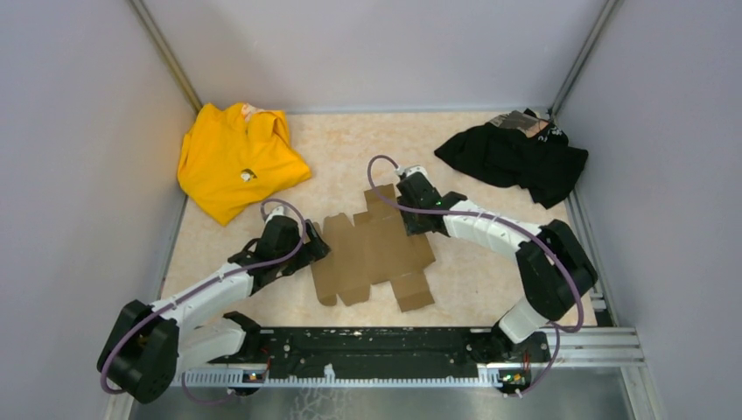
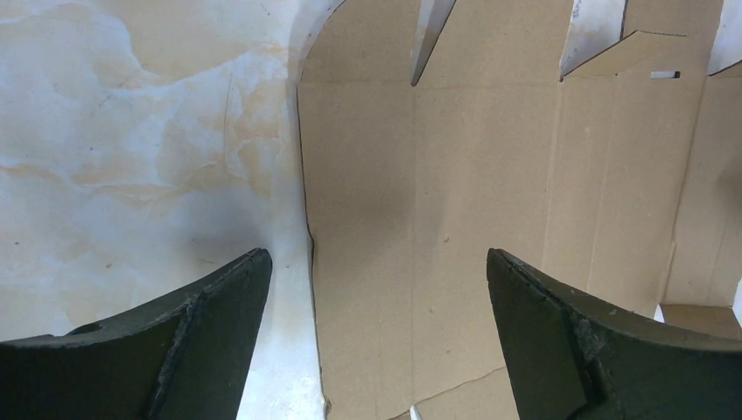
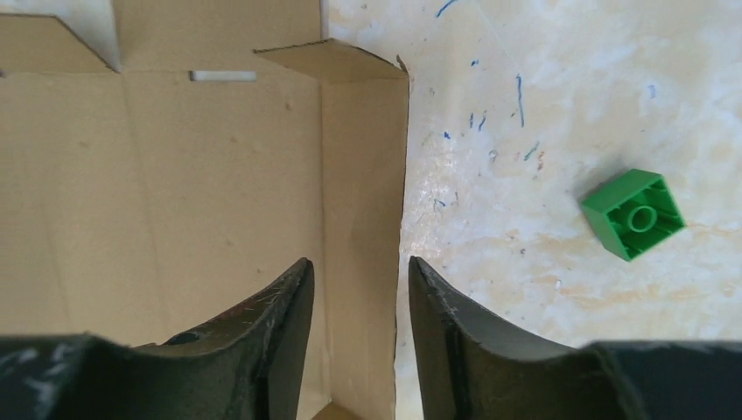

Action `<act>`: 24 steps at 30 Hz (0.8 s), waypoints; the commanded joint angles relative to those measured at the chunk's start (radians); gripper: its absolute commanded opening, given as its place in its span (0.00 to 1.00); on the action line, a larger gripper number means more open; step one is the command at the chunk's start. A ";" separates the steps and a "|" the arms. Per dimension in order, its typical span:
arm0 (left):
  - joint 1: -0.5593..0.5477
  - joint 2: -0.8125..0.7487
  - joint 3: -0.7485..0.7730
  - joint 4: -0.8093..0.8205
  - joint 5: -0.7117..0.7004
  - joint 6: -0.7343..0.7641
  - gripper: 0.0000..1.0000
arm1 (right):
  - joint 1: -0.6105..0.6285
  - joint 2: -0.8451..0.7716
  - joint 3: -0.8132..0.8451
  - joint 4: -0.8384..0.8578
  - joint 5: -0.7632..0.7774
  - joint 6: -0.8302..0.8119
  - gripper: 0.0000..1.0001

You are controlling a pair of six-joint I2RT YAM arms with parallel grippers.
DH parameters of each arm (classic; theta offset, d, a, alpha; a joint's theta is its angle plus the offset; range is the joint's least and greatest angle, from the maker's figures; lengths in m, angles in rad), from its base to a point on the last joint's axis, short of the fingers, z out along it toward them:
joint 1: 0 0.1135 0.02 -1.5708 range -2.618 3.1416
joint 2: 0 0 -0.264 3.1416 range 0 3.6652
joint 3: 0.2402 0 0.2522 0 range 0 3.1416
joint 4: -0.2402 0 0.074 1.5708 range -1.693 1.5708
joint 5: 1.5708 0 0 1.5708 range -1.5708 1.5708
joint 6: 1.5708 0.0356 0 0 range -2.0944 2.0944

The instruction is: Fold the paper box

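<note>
The paper box (image 1: 372, 254) is a flat brown die-cut cardboard sheet with flaps and creases, lying in the middle of the table. My left gripper (image 1: 315, 248) is at its left edge, jaws wide open. In the left wrist view the gripper (image 2: 376, 254) straddles that edge of the sheet (image 2: 472, 175), with one finger (image 2: 219, 315) over bare table. My right gripper (image 1: 414, 220) is at the sheet's far right side. In the right wrist view it (image 3: 359, 262) is narrowly open over the sheet's narrow edge strip (image 3: 363, 175), and I see no grip on it.
A yellow garment (image 1: 236, 162) lies at the back left and a black garment (image 1: 521, 157) at the back right. A small green cube (image 3: 633, 213) sits on the table right of the sheet's edge. Grey walls close in three sides; a black rail (image 1: 376, 350) runs along the front.
</note>
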 commanded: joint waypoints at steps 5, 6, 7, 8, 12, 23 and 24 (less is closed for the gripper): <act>-0.004 -0.020 0.075 -0.061 -0.022 0.027 0.98 | 0.068 -0.196 0.153 -0.141 0.015 -0.111 0.46; -0.004 -0.017 0.077 -0.054 -0.022 0.040 0.98 | 0.113 -0.210 0.153 -0.147 0.010 -0.133 0.46; -0.003 -0.010 0.080 -0.034 -0.019 0.045 0.98 | 0.177 -0.219 0.148 -0.152 -0.001 -0.154 0.46; -0.001 0.006 0.088 -0.023 -0.015 0.051 0.98 | 0.215 -0.222 0.143 -0.170 -0.009 -0.160 0.46; 0.014 0.149 0.173 -0.012 0.013 0.088 0.98 | 0.315 -0.253 0.046 -0.172 -0.111 -0.163 0.40; 0.110 0.439 0.318 0.076 0.118 0.133 0.93 | 0.370 -0.345 -0.144 -0.122 -0.211 -0.194 0.40; 0.119 0.463 0.342 0.078 0.121 0.137 0.92 | 0.372 -0.334 -0.146 -0.109 -0.210 -0.206 0.40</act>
